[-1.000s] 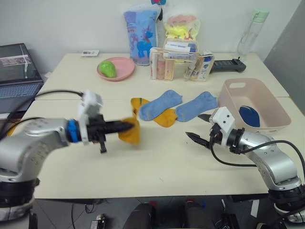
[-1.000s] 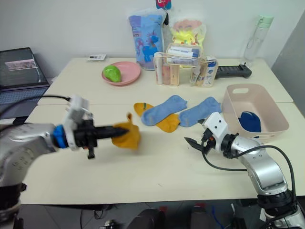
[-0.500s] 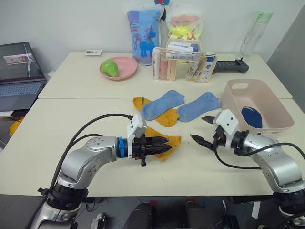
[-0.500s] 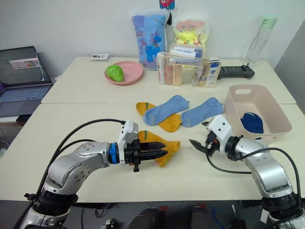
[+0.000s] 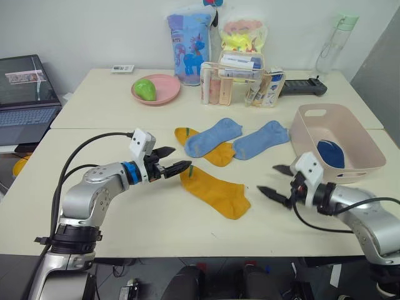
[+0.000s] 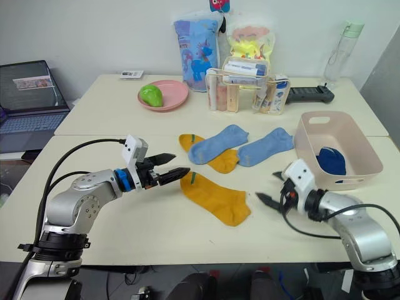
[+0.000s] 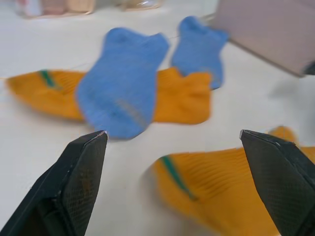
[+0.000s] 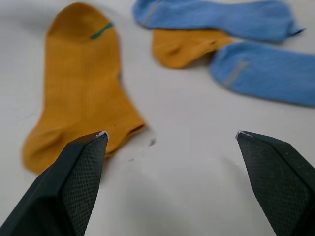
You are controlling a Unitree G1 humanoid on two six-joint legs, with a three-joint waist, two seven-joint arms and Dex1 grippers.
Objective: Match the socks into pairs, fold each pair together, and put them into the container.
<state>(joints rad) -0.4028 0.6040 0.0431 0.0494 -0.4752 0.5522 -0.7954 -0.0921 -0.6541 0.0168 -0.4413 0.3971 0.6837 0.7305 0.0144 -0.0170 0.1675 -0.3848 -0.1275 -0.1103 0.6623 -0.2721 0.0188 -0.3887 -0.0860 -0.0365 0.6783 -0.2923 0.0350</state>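
My left pincer (image 5: 176, 160) is spread apart, empty, hovering low over the beige worktop (image 5: 112, 112). Just ahead of its tips lies one flat mustard yellow knit ankle sock (image 5: 215, 190), laid out alone, toe end nearest the tips, not touched.

My right pincer (image 5: 274, 180) is also apart and empty, just off that sock's cuff end, pointing at it across bare worktop.

Beyond both pincers, the second mustard yellow sock (image 5: 215, 153) lies under a light blue knit ankle sock (image 5: 211, 136), which overlaps its middle. The other light blue sock (image 5: 258, 139) sits just beside them, touching the yellow one's end, on the side towards my right pincer.

The pale pink rectangular plastic tub (image 5: 360, 140) stands behind my right pincer, near it; inside it there's a dark navy blue bundle of sock fabric (image 5: 329, 152). I can't tell whether that's one sock or two.
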